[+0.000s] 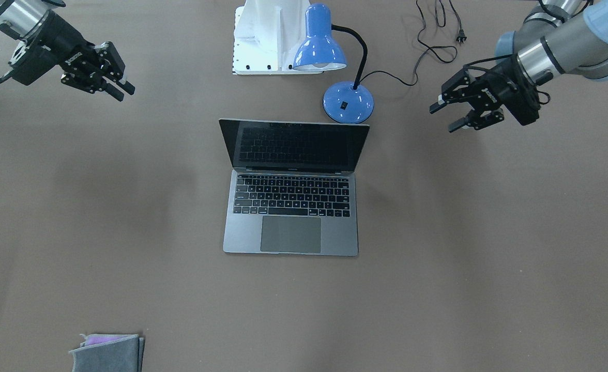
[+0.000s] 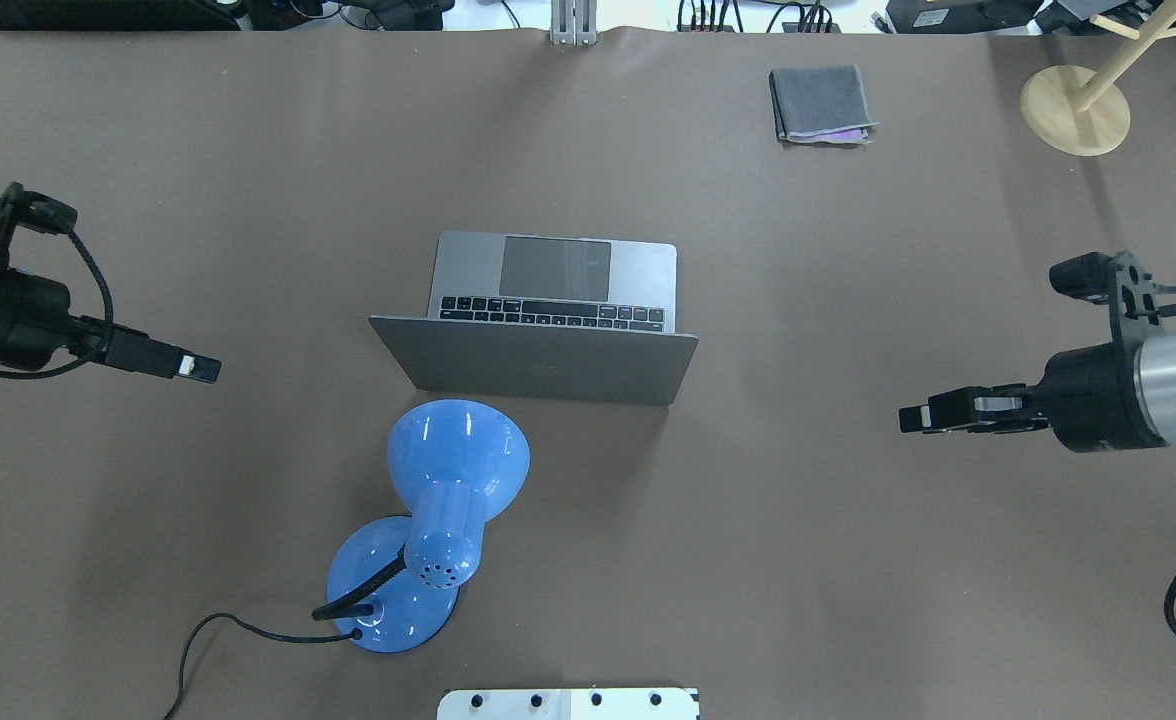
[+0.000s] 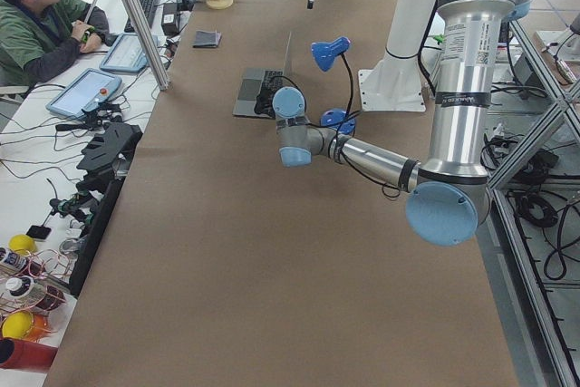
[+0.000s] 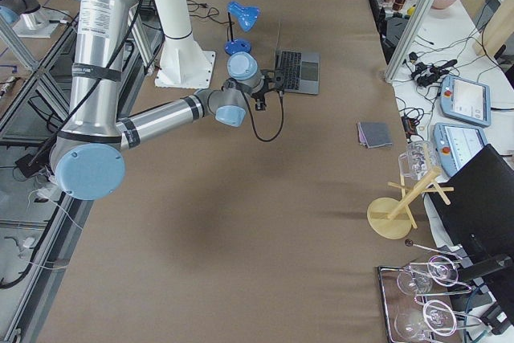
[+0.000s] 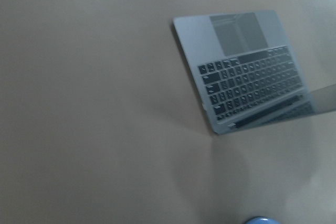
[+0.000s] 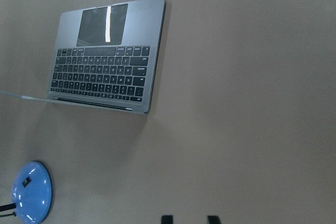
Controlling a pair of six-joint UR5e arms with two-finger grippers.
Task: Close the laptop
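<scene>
The laptop [image 1: 291,206] lies open at the table's middle, its dark screen upright and facing away from the robot; the grey back of its lid shows in the overhead view [image 2: 538,365]. It also shows in the left wrist view [image 5: 247,72] and the right wrist view [image 6: 105,61]. My left gripper [image 1: 442,118] [image 2: 203,369] is open and empty, hovering well off the laptop's side. My right gripper [image 1: 124,92] is open and empty, far off the other side [image 2: 910,417]; its fingertips [image 6: 212,217] stand apart.
A blue desk lamp [image 1: 319,51] stands just behind the laptop's lid on the robot's side [image 2: 448,480], its black cord [image 1: 438,46] trailing on the table. A folded grey cloth [image 2: 820,104] and a wooden stand [image 2: 1075,108] are at the far edge.
</scene>
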